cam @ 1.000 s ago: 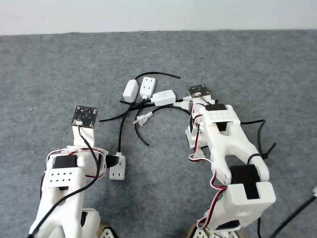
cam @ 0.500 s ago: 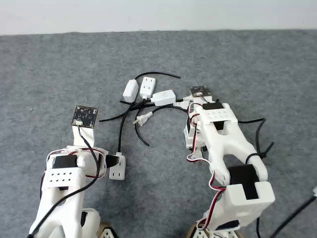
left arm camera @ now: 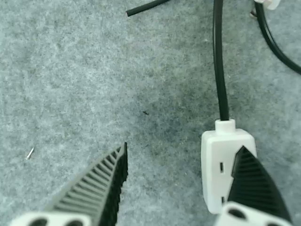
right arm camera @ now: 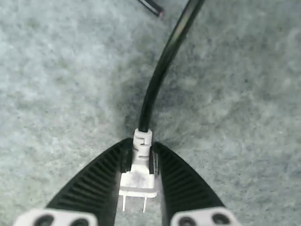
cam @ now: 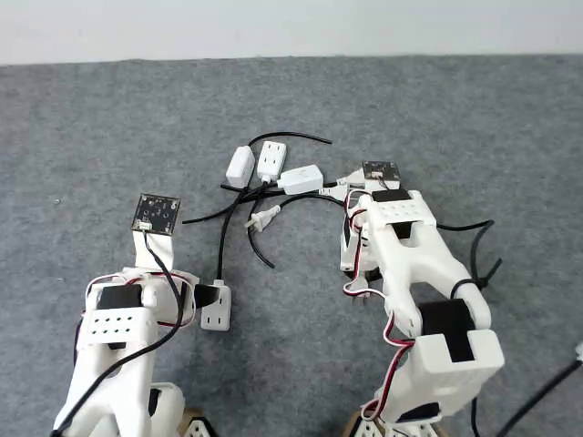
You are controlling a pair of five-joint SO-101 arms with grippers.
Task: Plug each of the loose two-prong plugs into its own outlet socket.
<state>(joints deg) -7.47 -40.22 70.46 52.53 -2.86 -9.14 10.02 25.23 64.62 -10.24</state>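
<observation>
The right gripper is clenching a white plug by its body, with the black cable trailing away over the grey surface. Since a second ago its wrist has been swinging slightly toward the right edge; everything else is lying as before. The left gripper is standing spread wide near the front edge, one finger overlapping a white socket block. Four socket blocks are showing: this one and three clustered mid-surface. Four plugs are showing: the grasped one, a loose plug lying just in front of that cluster, and two more just right of it.
</observation>
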